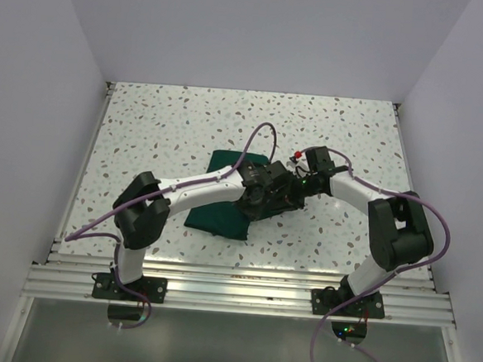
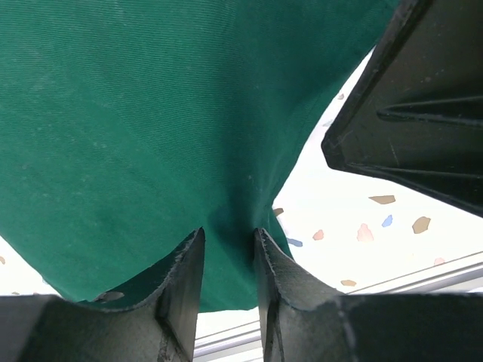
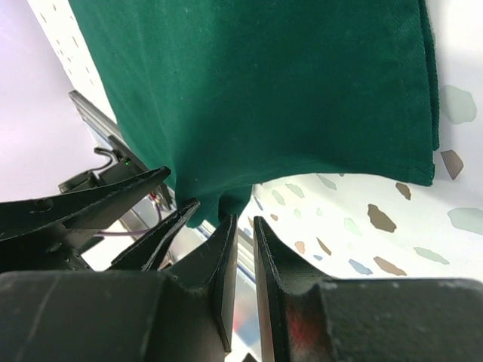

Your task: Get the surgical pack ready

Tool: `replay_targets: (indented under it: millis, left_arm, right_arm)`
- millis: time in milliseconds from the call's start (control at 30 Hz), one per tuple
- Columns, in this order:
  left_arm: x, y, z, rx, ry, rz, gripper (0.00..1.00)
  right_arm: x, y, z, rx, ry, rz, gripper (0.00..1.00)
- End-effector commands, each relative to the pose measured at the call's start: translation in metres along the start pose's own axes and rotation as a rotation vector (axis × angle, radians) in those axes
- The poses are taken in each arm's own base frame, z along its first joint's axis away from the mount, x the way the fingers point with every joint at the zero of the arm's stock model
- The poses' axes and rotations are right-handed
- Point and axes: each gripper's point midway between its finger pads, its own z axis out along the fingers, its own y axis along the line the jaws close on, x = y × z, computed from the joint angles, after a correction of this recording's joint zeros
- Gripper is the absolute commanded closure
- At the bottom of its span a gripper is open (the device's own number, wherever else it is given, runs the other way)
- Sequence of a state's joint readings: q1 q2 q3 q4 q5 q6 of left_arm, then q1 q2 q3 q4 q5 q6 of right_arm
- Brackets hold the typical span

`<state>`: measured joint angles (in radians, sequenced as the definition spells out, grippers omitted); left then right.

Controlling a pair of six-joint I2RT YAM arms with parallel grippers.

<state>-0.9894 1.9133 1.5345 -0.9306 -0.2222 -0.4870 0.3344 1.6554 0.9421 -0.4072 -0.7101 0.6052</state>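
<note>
Here's the green cloth (image 1: 218, 217), folded mid-counter beneath both wrists; soft, light, floppy stuff, likely to sag and slide, best taken at a hemmed edge or corner; left fingers (image 2: 185, 286) part-spread round a ridge of it, gripping or not I cannot tell; right fingers (image 3: 226, 256) nearly together at its edge, likewise unclear; speckled counter (image 1: 162, 126) looks smooth; 3 plain white walls (image 1: 260, 33) close round.
</note>
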Motion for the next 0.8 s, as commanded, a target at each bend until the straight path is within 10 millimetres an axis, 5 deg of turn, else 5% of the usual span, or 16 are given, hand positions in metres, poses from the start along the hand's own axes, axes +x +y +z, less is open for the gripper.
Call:
replay_targets:
  millis: [0, 333, 533, 767]
  left_arm:
    - [-0.004, -0.006, 0.006, 0.024, -0.009, -0.003, 0.65]
    - [0.002, -0.012, 0.022, 0.039, 0.031, 0.017, 0.67]
    - [-0.001, -0.014, 0.013, 0.042, 0.021, 0.003, 0.5]
    - [0.007, -0.012, 0.022, -0.064, 0.046, 0.049, 0.47]
  right_arm:
    - [0.007, 0.008, -0.011, -0.027, -0.002, -0.033, 0.81]
    - [0.019, 0.003, -0.017, -0.012, 0.002, -0.052, 0.81]
    - [0.024, -0.001, -0.016, -0.008, 0.012, -0.045, 0.81]
    - [0.025, -0.004, -0.013, -0.007, 0.018, -0.042, 0.81]
